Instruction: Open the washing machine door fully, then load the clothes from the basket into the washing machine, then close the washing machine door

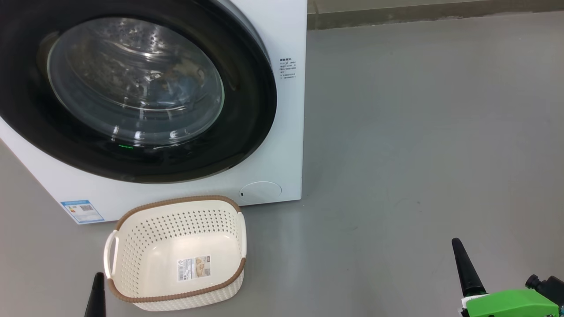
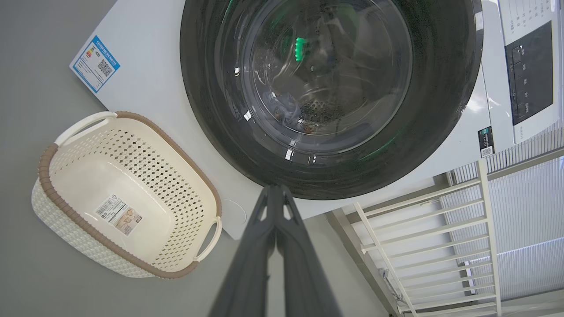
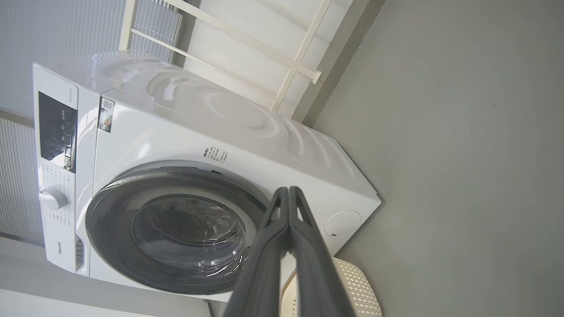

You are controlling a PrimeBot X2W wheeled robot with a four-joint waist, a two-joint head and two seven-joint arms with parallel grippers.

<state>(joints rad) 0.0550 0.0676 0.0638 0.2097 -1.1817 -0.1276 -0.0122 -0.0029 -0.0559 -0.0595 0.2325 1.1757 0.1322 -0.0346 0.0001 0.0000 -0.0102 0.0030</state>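
The white washing machine [image 1: 288, 132] fills the upper left of the head view. The washing machine door [image 1: 132, 88], with its black rim and bulging glass, lies shut against the machine's front. Behind the glass I make out the clothes [image 2: 282, 110], bluish cloth with orange-brown specks, low in the drum. The cream basket [image 1: 145, 237] stands on the floor just in front of the machine, with only a label sticker inside. My left gripper [image 1: 98, 290] is shut beside the basket's near left corner. My right gripper [image 1: 460, 259] is shut and holds nothing, well to the basket's right.
Grey floor [image 1: 418, 132] stretches open to the right of the machine. A white railing [image 2: 423, 237] stands by the wall behind the machine. The machine's dark control panel [image 3: 55, 132] and dial [image 3: 53, 198] sit above the door.
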